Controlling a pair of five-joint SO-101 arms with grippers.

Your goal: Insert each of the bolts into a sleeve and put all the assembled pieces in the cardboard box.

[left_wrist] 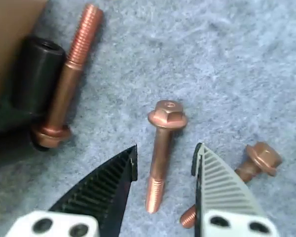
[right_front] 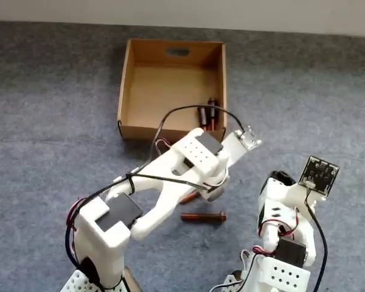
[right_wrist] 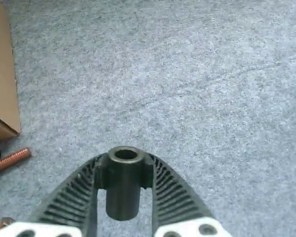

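My left gripper (left_wrist: 165,147) is open just above the carpet, its fingers on either side of a copper bolt (left_wrist: 160,158) lying there. A second bolt (left_wrist: 259,160) lies partly behind the white finger (left_wrist: 217,182). A third bolt (left_wrist: 69,79) rests against a black sleeve (left_wrist: 37,74) by the cardboard box wall (left_wrist: 10,29). My right gripper (right_wrist: 124,160) is shut on another black sleeve (right_wrist: 123,190), held upright over bare carpet. From above, the left arm (right_front: 194,158) reaches just in front of the cardboard box (right_front: 126,91), and one bolt (right_front: 204,216) lies beside it.
Assembled dark pieces (right_front: 208,114) lie in the box's near right corner. The box corner (right_wrist: 2,74) and a bolt tip (right_wrist: 10,160) sit off to one side of the right gripper. Open grey carpet (right_front: 304,91) stretches right of the box.
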